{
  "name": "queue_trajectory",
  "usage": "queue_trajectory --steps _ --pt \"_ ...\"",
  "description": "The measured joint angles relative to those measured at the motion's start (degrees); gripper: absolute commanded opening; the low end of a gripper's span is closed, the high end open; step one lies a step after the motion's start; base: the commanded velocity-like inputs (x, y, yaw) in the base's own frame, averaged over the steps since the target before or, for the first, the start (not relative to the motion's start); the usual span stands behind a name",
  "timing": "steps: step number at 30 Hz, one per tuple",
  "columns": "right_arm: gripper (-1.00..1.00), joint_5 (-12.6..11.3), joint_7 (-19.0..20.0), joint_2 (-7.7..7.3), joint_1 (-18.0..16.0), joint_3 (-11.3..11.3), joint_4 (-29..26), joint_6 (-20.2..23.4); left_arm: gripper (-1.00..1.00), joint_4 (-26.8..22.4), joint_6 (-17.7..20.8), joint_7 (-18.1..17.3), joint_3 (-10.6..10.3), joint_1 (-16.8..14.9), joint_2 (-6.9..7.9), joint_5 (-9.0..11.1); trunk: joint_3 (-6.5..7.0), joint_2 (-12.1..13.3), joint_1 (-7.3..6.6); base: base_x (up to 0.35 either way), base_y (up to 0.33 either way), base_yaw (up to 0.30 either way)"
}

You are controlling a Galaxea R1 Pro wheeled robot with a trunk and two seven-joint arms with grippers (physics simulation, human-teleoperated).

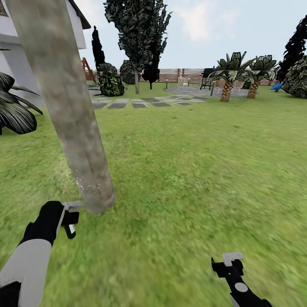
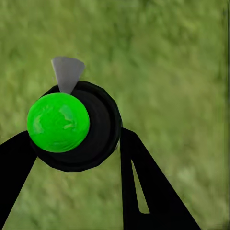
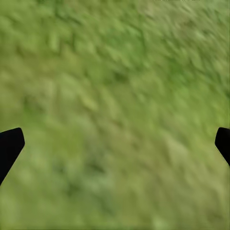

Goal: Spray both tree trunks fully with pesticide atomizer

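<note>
A thick mottled grey-brown tree trunk rises from the lawn at the left of the head view, with faint white specks near its base. My left gripper is just left of the trunk's foot, shut on the pesticide atomizer. In the left wrist view the atomizer shows as a black round body with a bright green cap and a grey nozzle, gripped between the two black fingers. My right gripper hangs open over grass at the lower right, its fingertips far apart. A second tall tree stands farther back.
Green lawn spreads ahead, with grey stepping stones leading to a paved patch. A slatted wooden fence closes the back. Two short palms stand at the right, dark shrubs at the left, and a white house wall at the far left.
</note>
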Motion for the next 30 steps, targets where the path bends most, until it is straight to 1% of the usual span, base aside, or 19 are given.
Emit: queue_trajectory --steps 4,9,12,16,20,21,25,30 --pt "1.00 0.00 0.00 -0.01 0.04 0.00 -0.02 0.00 -1.00 -2.15 0.20 -0.02 -0.66 -0.14 -0.07 -0.16 0.00 0.00 -0.03 0.233 -0.045 0.000" --pt "1.00 0.00 0.00 -0.01 0.00 -0.01 -0.11 0.00 -1.00 -2.49 0.35 0.00 -0.70 -0.15 0.02 -0.17 0.00 0.00 -0.03 0.296 -0.102 0.000" --pt "1.00 0.00 0.00 -0.01 0.00 -0.01 -0.12 -0.01 -1.00 -2.50 0.41 0.03 -0.70 -0.13 -0.02 -0.20 0.00 0.00 -0.02 0.200 -0.206 0.011" --pt "1.00 0.00 0.00 -0.01 0.00 -0.01 -0.11 -0.01 -1.00 -2.57 0.43 0.03 -0.71 -0.10 0.10 -0.31 0.00 0.00 -0.01 0.073 -0.264 0.092" --pt "1.00 0.00 0.00 -0.01 -0.01 -0.01 -0.10 -0.01 -1.00 -2.74 0.97 0.02 -0.75 -0.17 0.15 -0.24 0.00 0.00 0.00 0.018 -0.274 0.198" --pt "1.00 0.00 0.00 -0.01 -0.02 -0.01 -0.10 -0.02 -1.00 -3.43 1.17 0.02 -0.72 -0.18 0.11 -0.24 0.00 0.00 -0.01 0.108 -0.262 0.261" --pt "1.00 0.00 0.00 -0.01 0.00 -0.01 -0.10 -0.01 -1.00 -5.77 2.91 0.02 -0.72 -0.18 -0.05 -0.17 0.00 0.00 -0.02 0.215 -0.201 0.273" --pt "1.00 0.00 0.00 -0.01 -0.02 -0.01 -0.10 -0.01 -1.00 -6.28 3.46 0.02 -0.76 -0.18 -0.10 -0.20 0.00 0.00 -0.03 0.244 -0.175 0.226"
